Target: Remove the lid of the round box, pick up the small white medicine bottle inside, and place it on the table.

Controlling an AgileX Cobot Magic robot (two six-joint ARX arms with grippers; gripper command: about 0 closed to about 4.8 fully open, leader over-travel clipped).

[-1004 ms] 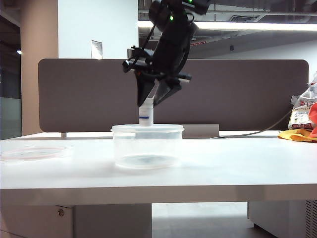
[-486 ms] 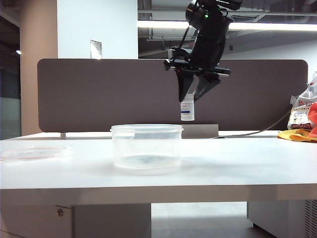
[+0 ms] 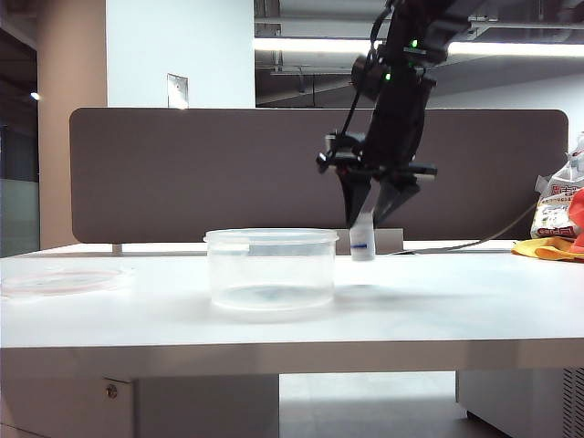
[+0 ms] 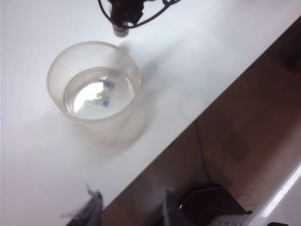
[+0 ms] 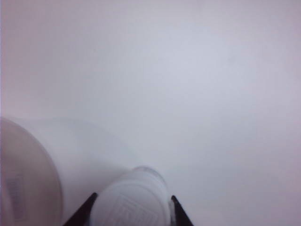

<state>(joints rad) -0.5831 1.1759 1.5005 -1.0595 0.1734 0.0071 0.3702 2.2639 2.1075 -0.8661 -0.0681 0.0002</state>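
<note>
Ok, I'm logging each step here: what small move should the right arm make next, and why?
Probably lower a little further, then open. The right gripper holds the bottle beside the open tub, apparently just above the table. The lid is already set aside, and the left gripper waits open, well clear.

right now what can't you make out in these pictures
- Bottle: whether it touches the table yet; exterior view too side-on, right wrist view too blurred.
- Bottle label: too small and blurred to read in every view.
- Left gripper: only its blurred fingers show at the left wrist view's edge.
- Lid: faint and cut by the exterior view's edge.
</note>
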